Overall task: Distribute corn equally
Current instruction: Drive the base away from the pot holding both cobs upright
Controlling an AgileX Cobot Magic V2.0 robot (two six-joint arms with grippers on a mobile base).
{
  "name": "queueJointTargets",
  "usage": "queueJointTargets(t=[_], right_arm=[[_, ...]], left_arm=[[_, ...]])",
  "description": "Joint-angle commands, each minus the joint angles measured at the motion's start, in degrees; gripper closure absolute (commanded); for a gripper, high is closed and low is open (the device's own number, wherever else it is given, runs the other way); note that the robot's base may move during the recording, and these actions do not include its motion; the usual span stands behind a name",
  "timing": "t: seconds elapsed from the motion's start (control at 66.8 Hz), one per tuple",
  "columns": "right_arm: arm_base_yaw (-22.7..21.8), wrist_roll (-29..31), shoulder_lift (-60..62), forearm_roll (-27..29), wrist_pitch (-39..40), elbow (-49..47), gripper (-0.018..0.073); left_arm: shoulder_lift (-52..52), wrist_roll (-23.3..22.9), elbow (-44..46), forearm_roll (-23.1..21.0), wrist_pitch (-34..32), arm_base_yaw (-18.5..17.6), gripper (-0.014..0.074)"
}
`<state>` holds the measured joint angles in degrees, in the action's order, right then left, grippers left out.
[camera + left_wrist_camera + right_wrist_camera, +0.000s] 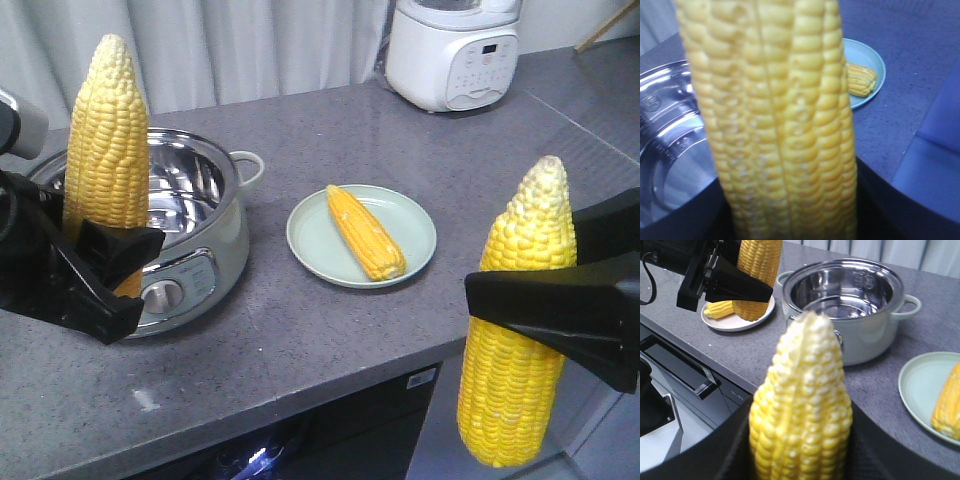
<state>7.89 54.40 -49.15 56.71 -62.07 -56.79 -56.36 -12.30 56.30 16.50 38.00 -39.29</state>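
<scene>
While my left claw point(105, 255) clamps an upright cob point(105, 130) in the air, away from the left white plate point(727, 324) (a lying cob point(720, 308) already there), my right claw point(515, 300) clamps a second cob point(510, 400), near right, probably due on another plate, not beside the lone cob point(365, 232) on the green plate point(420, 225).

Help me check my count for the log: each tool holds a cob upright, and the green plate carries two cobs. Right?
No: the green plate carries a single cob, not two, as the exterior front-facing view shows. The left tool and right tool do hold the left cob and right cob upright.
</scene>
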Motion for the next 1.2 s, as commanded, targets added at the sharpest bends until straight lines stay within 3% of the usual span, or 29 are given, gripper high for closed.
queueJointTargets(t=[0.0, 1.183], right_arm=[[-0.1, 0.7, 0.4, 3.3, 1.7, -1.3, 0.0397], [-0.1, 0.6, 0.4, 3.3, 1.7, -1.3, 0.0397]], left_arm=[[0.8, 0.0, 1.5, 0.6, -3.9, -0.2, 0.0339], [0.8, 0.0, 1.5, 0.6, -3.9, -0.2, 0.0339]])
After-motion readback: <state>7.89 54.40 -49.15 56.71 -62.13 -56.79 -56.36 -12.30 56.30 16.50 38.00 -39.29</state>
